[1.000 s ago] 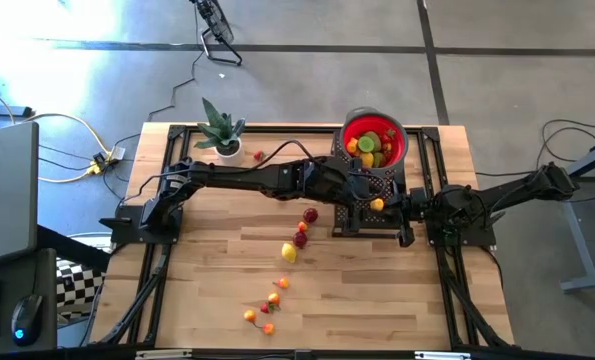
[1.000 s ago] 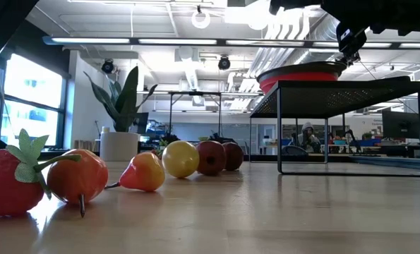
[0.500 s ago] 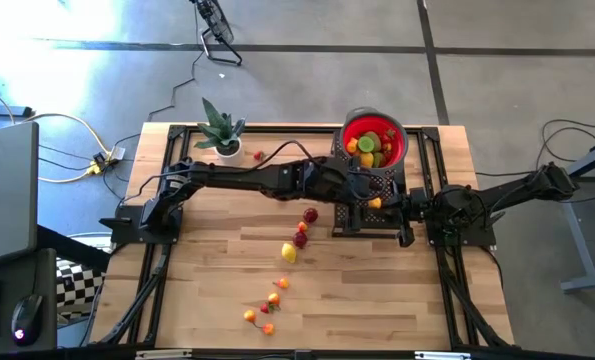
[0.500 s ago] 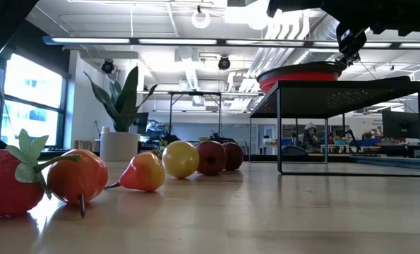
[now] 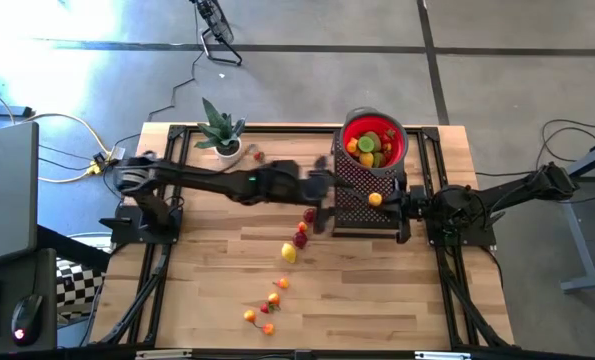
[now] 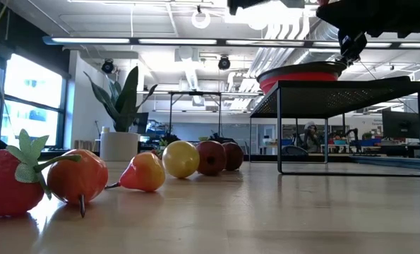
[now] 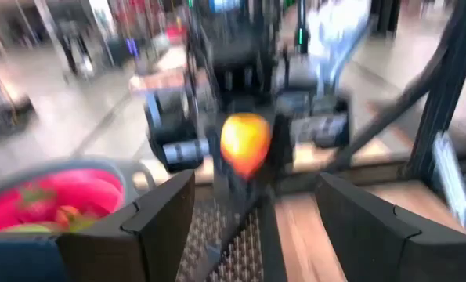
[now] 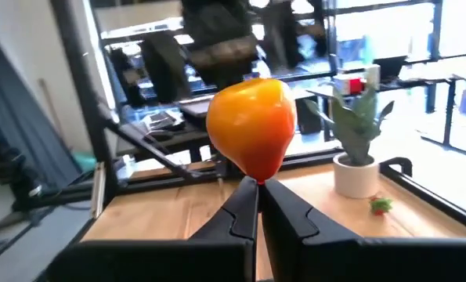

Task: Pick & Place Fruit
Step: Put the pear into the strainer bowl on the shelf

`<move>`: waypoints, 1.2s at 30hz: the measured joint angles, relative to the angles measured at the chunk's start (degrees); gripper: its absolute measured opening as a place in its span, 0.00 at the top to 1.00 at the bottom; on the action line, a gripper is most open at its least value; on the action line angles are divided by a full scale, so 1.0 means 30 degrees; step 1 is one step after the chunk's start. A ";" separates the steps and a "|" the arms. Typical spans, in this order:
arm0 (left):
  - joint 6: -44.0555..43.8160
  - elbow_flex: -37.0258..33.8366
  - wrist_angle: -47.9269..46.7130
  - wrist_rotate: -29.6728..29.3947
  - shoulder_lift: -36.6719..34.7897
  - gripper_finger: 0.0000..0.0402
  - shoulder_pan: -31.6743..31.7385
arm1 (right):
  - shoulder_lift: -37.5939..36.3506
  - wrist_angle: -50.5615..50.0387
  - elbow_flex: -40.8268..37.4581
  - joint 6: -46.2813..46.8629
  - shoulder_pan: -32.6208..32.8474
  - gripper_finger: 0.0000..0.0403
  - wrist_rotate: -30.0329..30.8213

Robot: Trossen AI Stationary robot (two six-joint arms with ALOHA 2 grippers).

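A: What is seen past the right gripper (image 8: 252, 205)?
B: An orange fruit (image 8: 251, 125) is pinched at its lower tip between the closed fingers (image 8: 236, 210).
A: And behind it?
B: A potted plant (image 8: 357, 137) is stood on the wooden table (image 8: 162, 205), with a small red fruit (image 8: 381, 204) lying just beside the pot.

No legible text or labels

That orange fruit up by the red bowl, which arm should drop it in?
The right arm. Its fingers are pinched on the orange fruit, beside the red bowl. The left gripper is open and empty.
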 joint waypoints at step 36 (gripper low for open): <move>-0.0466 -0.9561 0.0475 -0.2477 -0.9577 0.35 -0.1647 | 0.7267 -2.1620 1.5183 0.6934 -0.4206 0.99 0.7775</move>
